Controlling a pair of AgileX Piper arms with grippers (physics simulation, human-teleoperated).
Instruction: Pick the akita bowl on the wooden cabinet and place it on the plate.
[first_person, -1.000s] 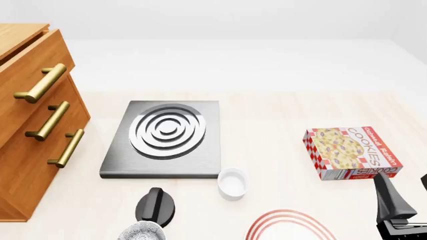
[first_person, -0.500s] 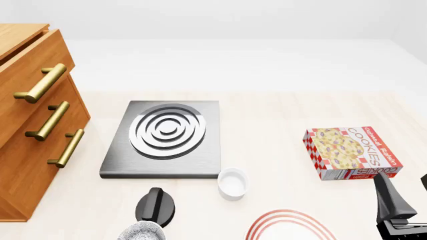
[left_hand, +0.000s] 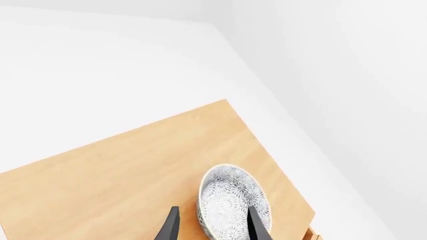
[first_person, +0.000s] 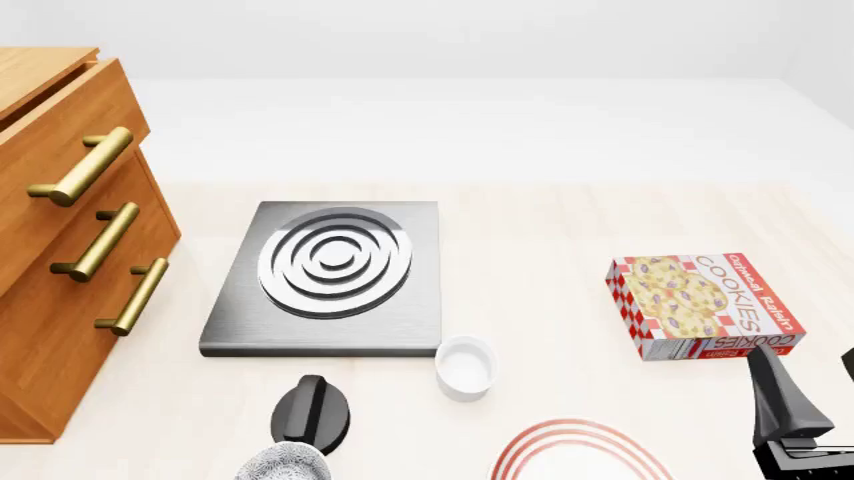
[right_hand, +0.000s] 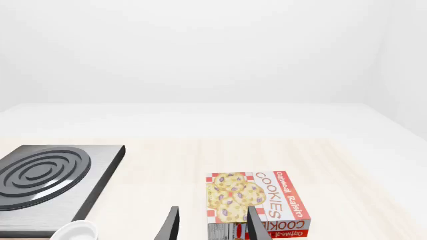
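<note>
The akita bowl sits near a corner of the wooden cabinet top at the table's left edge, the left hand spread around its rim. The plate lies at the near edge. The right hand hangs spread before the cookie box.

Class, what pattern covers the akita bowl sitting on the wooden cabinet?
A fine grey-black speckled pattern on white covers the akita bowl, inside and out; the left wrist view shows it best.
</note>
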